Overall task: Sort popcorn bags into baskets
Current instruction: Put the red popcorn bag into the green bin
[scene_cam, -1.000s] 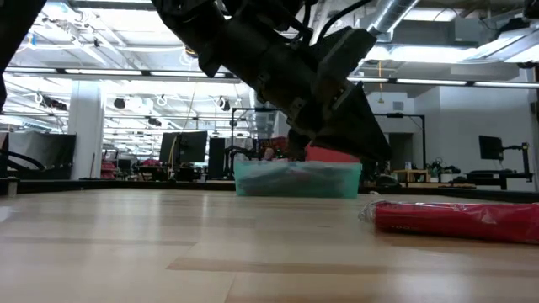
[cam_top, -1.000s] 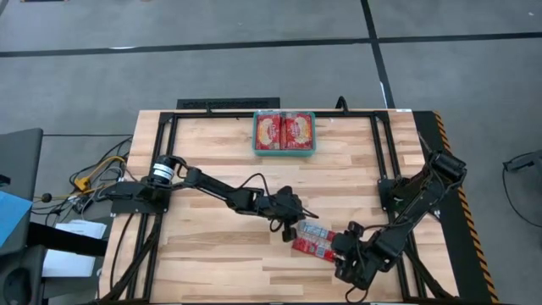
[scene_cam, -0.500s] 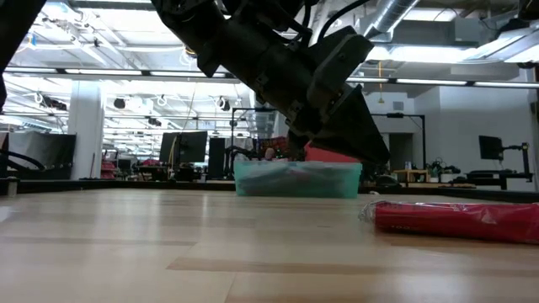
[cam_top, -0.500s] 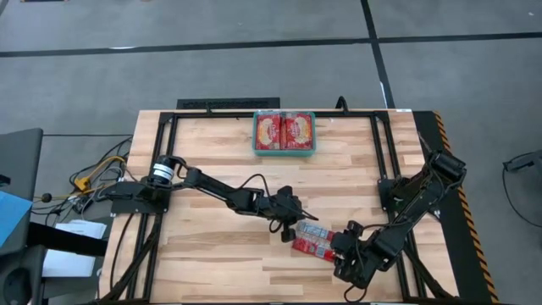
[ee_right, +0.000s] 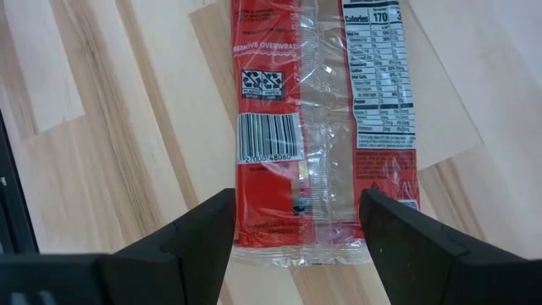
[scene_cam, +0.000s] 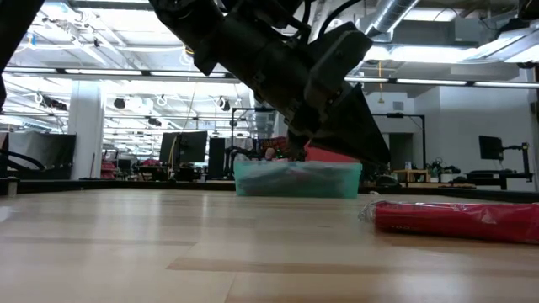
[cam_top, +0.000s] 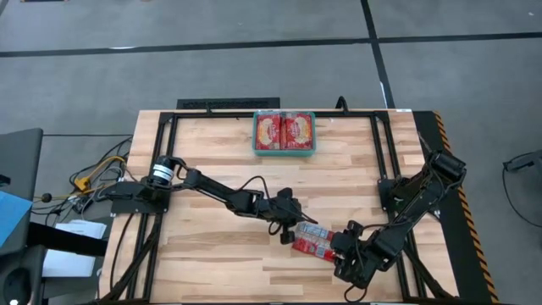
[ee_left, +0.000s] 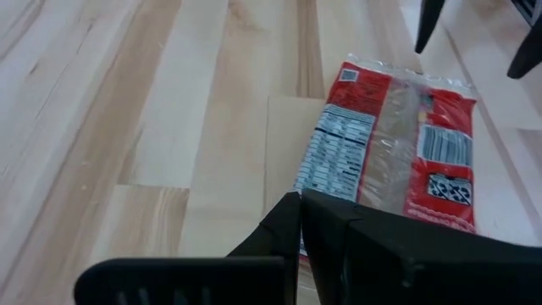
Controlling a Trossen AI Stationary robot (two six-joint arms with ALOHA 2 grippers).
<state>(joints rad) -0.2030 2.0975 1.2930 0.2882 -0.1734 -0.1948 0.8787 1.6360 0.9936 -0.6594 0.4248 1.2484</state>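
Observation:
One long red popcorn bag (cam_top: 312, 241) lies flat on the table near its near edge, with the printed back up (ee_right: 318, 127) (ee_left: 391, 144); the low view shows it (scene_cam: 455, 219) edge-on. My right gripper (ee_right: 298, 222) (cam_top: 341, 246) is open over the bag's end nearest the table's right, one finger on either side. Whether it touches the bag I cannot tell. My left gripper (ee_left: 300, 203) (cam_top: 296, 219) is shut and hovers just above the table by the bag's other end. The teal basket (cam_top: 284, 152) at the far edge holds two squarish red bags (cam_top: 284, 131).
A black metal frame (cam_top: 254, 114) runs around the table's edges. Bare wood lies between the long bag and the basket (scene_cam: 296, 178). Cables and equipment (cam_top: 93, 178) sit off the table's left side.

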